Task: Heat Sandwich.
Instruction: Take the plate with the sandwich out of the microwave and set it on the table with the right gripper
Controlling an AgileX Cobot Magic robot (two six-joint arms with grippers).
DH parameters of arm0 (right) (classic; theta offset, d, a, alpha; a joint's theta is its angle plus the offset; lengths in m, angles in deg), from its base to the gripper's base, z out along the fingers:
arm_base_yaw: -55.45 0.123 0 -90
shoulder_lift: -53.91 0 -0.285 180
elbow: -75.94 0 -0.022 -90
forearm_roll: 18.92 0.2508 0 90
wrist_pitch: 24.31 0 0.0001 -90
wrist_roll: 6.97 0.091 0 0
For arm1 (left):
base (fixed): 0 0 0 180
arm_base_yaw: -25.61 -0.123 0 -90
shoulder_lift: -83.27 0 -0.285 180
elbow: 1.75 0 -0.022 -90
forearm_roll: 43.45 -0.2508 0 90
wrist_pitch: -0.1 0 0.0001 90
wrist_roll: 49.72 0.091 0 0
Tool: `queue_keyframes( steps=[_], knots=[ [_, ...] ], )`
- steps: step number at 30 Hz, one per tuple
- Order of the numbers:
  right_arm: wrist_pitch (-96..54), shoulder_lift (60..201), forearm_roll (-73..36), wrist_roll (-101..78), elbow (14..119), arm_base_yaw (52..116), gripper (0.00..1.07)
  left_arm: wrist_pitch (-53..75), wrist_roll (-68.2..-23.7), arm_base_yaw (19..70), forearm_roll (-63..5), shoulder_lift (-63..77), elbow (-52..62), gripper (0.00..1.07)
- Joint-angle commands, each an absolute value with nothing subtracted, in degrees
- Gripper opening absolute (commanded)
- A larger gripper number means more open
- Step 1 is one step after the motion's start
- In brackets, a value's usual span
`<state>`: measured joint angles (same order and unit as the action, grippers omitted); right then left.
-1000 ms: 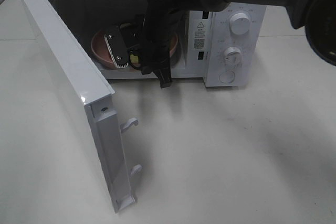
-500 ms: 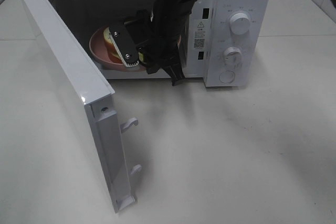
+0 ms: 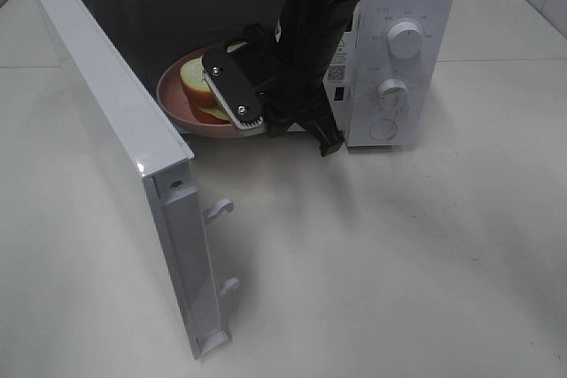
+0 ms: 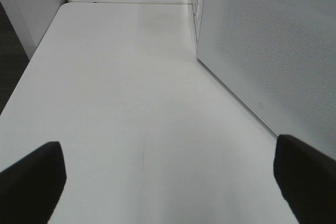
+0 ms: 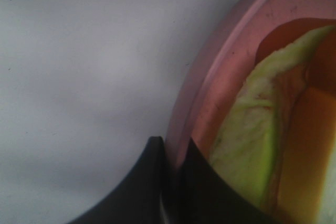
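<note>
open white microwave (image 3: 390,59), pink plate (image 3: 177,104), white table (image 3: 399,263)

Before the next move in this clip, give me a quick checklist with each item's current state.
1. Microwave door swung fully open: ok.
2. Right gripper shut on the pink plate rim: ok.
3. Sandwich sitting on the plate: ok.
4. Plate level in the grip: cannot tell.
5. Left gripper open and away from the doorway, beside the microwave's side wall: ok.
6. Table in front of the microwave free for the plate: ok.
</note>
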<state>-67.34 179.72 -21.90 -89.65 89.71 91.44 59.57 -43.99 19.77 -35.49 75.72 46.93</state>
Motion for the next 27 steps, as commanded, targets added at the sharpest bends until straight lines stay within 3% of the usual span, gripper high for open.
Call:
queue_keyframes(
  steps=[1, 27],
  knots=[
    [-66.4, 176.3, -23.4, -89.3, 86.8, 91.4, 0.00, 59.5, -44.0, 19.6, -35.6, 77.3, 47.1, 1.03],
    [-60.5, 157.3, -23.8, -89.5, 65.4, 91.5, 0.00, 59.5, -44.0, 19.6, -35.6, 77.3, 47.1, 1.03]
  ],
)
